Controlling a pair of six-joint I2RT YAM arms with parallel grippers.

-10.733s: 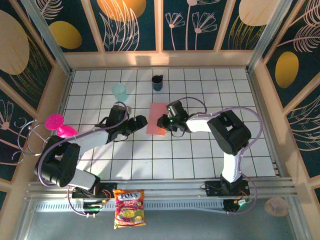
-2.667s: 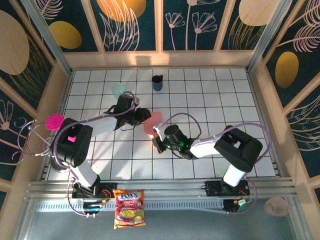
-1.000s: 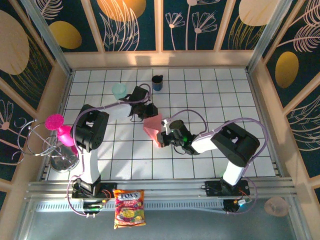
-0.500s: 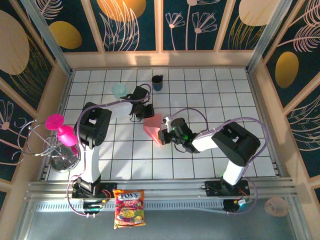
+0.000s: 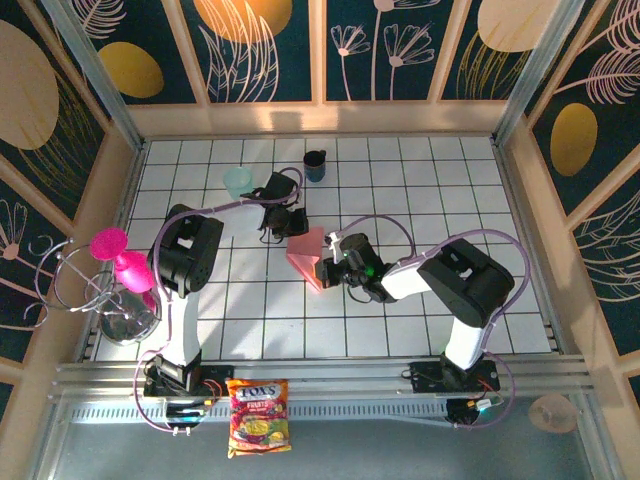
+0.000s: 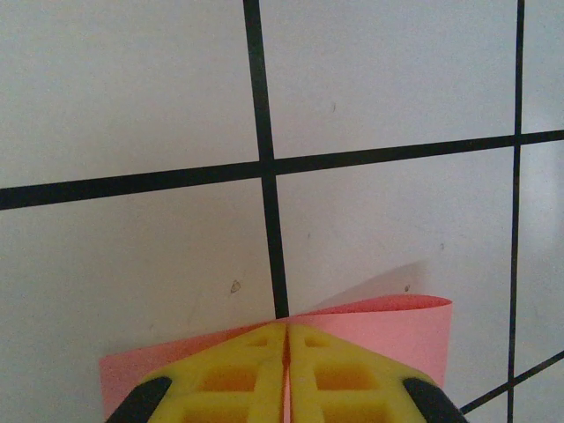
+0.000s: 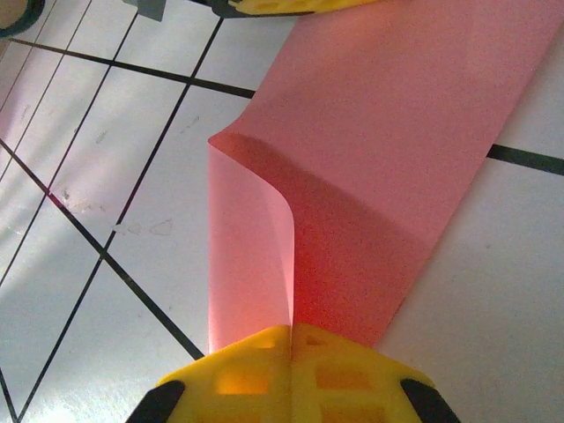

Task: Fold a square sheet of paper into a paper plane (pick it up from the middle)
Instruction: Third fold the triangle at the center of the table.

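a: two grippers, both on the square sheet of paper [image 5: 306,252]?
b: yes. the left gripper [image 5: 296,224] has its yellow pads [image 6: 352,388] pressed together, and the sheet's pink edge is pinched between them.
a: and the right gripper [image 5: 326,268]?
b: its pads [image 7: 352,379] are closed too. they nip a corner where the paper curls up off the tiles and doubles over itself.
a: where is the sheet, taking the dark mug [image 5: 315,165] as the mark?
b: on the near side of the mug, well apart from it, over the white tiled table [image 5: 450,200]. it spans between the two grippers. the left one holds the end closer to the mug, the right one the end farther from it.
a: what else stands about?
b: a pale clear cup [image 5: 239,183] sits near the mug, on its left. a magenta goblet [image 5: 112,250] is far to the mug's left and nearer the arms, by a wire rack [image 5: 70,285]. a candy bag [image 5: 258,415] lies far to the mug's near side, past the table's edge.
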